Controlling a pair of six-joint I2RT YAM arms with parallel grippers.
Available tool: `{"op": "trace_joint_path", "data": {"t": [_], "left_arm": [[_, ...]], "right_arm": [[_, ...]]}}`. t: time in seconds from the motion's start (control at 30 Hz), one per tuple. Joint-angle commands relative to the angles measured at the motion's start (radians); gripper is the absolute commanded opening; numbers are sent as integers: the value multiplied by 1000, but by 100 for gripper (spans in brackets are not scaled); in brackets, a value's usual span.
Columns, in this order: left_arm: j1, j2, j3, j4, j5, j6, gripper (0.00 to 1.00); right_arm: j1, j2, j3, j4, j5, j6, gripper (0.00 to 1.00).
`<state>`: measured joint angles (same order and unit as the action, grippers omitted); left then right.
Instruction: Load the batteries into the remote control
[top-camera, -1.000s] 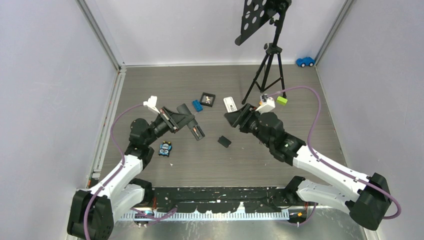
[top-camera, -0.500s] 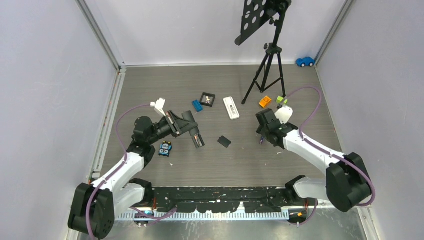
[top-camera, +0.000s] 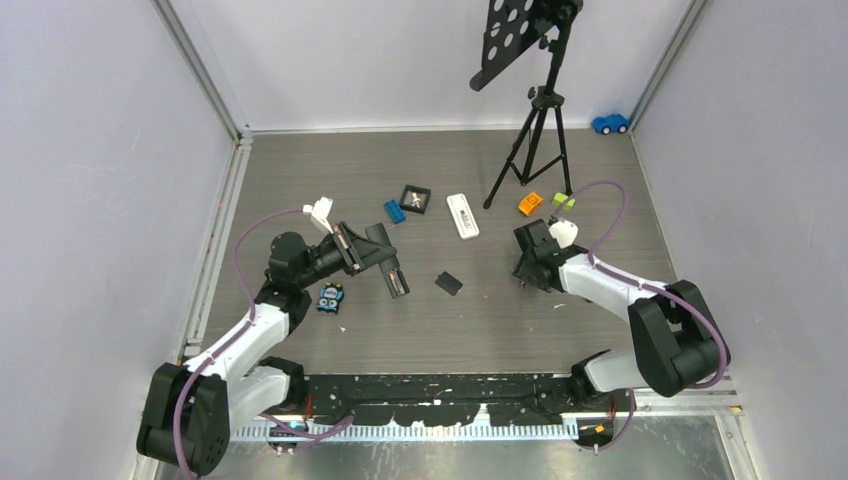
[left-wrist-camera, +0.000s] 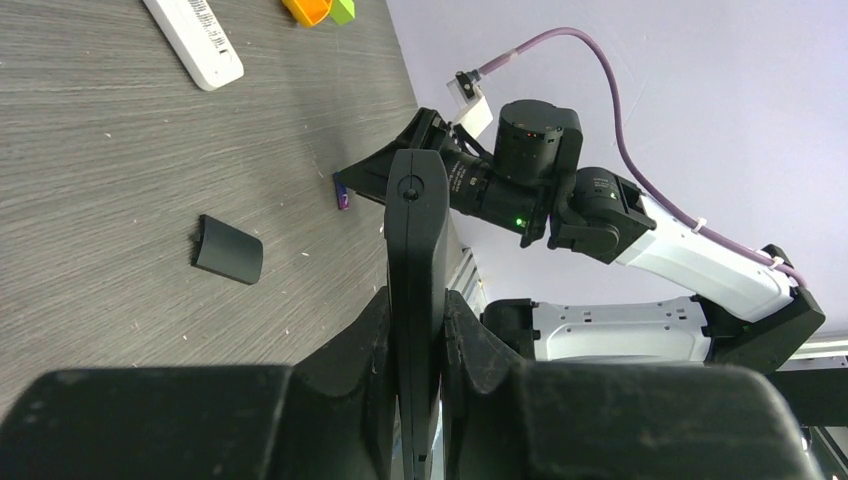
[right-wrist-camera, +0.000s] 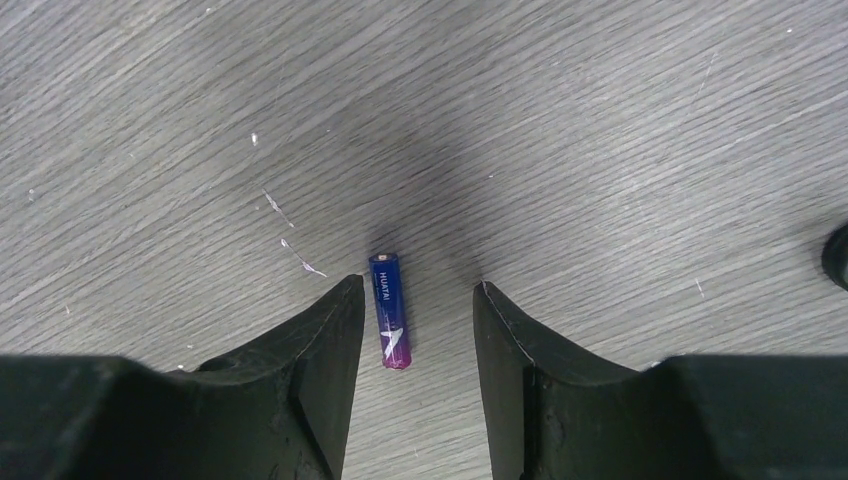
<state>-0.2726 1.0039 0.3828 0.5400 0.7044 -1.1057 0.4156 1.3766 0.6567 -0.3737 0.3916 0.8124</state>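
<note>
My left gripper (top-camera: 378, 257) is shut on the black remote control (top-camera: 393, 275), holding it edge-on above the table; in the left wrist view the remote (left-wrist-camera: 417, 230) stands clamped between both fingers. One purple-blue battery (right-wrist-camera: 389, 310) lies flat on the wood-grain table. My right gripper (right-wrist-camera: 415, 290) points down over it, open, with the battery between the fingertips and closer to the left finger (right-wrist-camera: 325, 340). No contact with the battery shows. In the top view the right gripper (top-camera: 523, 272) is low at the table's right-centre. The left wrist view also shows the battery (left-wrist-camera: 342, 192).
A small black cover piece (top-camera: 449, 283) lies between the arms. A white remote (top-camera: 462, 215), blue brick (top-camera: 394, 210), black framed square (top-camera: 414, 198), tripod (top-camera: 540, 130), orange block (top-camera: 529, 204) and green block (top-camera: 563, 201) sit farther back. A small blue object (top-camera: 331, 297) lies by the left arm.
The right arm swung from the table's middle down to the right, and its gripper now stands over the battery with the jaws narrower. The left arm shifted slightly, still holding the remote.
</note>
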Motion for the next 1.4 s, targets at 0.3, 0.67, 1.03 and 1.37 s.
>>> {"op": "trace_joint_path", "data": {"t": [0.3,0.67,1.03,1.37], "left_arm": [[6,13,36,23,12,18,0],[6,-42,12,0,-22,44,0],[6,-101,-34,-39,-123,88,0],[6,-119,-55,-59,-145,93,0]], "right_arm": [[-5,40,51,-8,-24,-26,35],[-6,116,84,-14,-66,347,0],[71,173,199,-123,-27,944,5],[120,63,226,-107,100,913,55]]}}
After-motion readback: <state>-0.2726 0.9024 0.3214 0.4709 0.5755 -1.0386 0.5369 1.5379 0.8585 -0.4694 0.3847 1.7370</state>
